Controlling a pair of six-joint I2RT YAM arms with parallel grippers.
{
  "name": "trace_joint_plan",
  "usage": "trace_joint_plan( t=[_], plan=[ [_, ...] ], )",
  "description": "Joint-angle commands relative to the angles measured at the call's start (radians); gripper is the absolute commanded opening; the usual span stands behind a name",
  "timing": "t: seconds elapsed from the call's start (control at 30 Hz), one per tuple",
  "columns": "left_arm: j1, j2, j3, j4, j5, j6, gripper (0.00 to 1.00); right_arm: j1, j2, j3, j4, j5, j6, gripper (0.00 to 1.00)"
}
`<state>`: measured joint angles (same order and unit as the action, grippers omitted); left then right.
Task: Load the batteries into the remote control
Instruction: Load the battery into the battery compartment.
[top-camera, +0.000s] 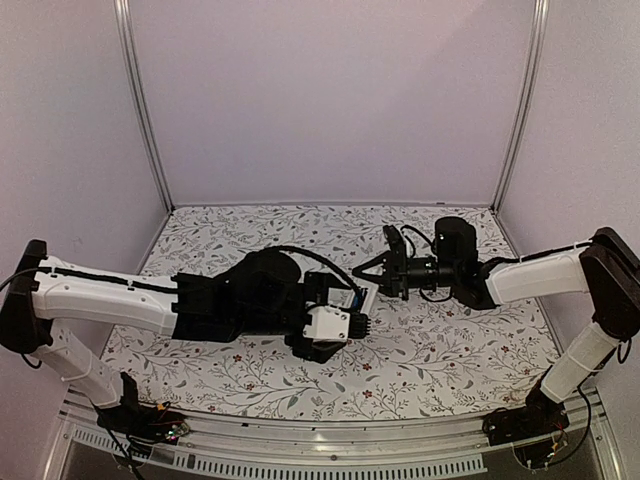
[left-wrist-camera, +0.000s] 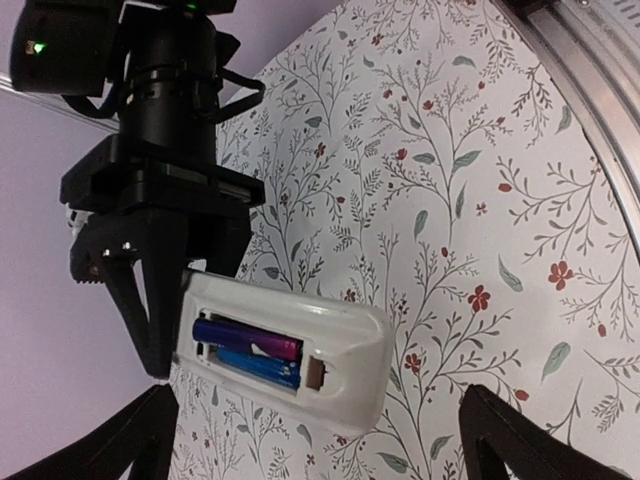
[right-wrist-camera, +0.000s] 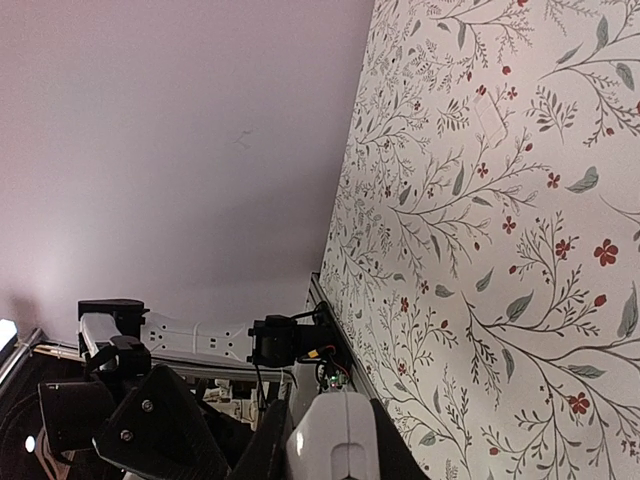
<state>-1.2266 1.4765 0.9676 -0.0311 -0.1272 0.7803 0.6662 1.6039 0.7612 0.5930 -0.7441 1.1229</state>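
1. Left jaws were spread wide, empty, at the lower corners.
2. Lower centre, the remote control (left-wrist-camera: 340, 345) was pinched endwise by the right jaws, presenting its bay, where the batteries (left-wrist-camera: 250, 352) lay.

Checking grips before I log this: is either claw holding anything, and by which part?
The right claw grips the remote control by one short end; the left claw is open and holds nothing.
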Motion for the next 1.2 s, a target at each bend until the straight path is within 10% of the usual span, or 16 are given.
trace_joint_plan(
  t=[0.0,1.17],
  plan=[
    [-0.010,0.030,0.044,-0.037,0.014,0.063,1.00,0.021,0.009,0.027,-0.020,-0.014,0.023,0.00],
    [-0.007,0.076,-0.063,0.180,0.045,0.237,0.95,0.070,-0.048,0.064,-0.180,0.042,-0.075,0.00]
  ],
)
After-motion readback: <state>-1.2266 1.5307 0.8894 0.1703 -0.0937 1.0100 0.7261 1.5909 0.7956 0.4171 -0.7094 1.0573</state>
